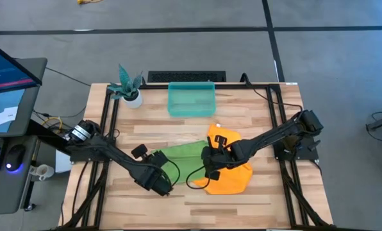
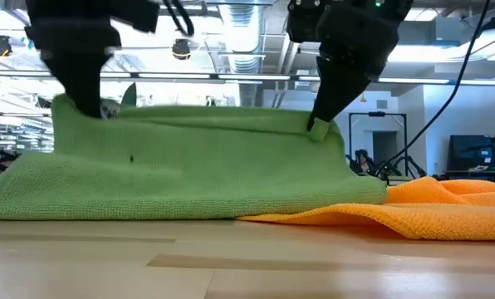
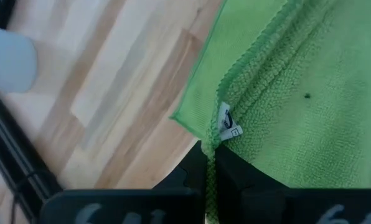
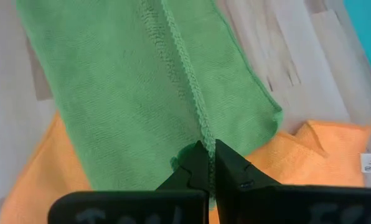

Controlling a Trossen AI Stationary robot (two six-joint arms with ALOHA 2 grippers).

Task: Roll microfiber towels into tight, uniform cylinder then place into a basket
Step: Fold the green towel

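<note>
1. The left end effector [image 1: 160, 182] is clenched on one end of the lime green towel's [image 1: 181, 156] doubled hem. In the left wrist view the stitched edge and a small white label [image 3: 226, 121] sit just ahead of its closed fingertips.

2. The right end effector [image 1: 211, 172] pinches the same hem at the opposite end. In the right wrist view the seam runs straight out from between its closed fingers. Holding both ends likely keeps the edge taut and level, so that a roll can start evenly.

3. Between the two end effectors the green towel is lifted. The low view shows its top edge hanging as a near-straight line from one end effector to the other, with its lower part resting on the bench [image 1: 242, 199].

4. The orange towel [image 1: 232, 176] lies flat on the bench beneath and beside the right end effector, partly under the green towel. It looks to be waiting its turn.

5. The basket [image 1: 191, 99] stands well beyond both end effectors at the far edge of the bench. Nothing can be seen inside it, so no towel has been placed yet.

6. A white pot with a teal plant [image 1: 129, 88] stands just beside the basket, apart from the work.
</note>
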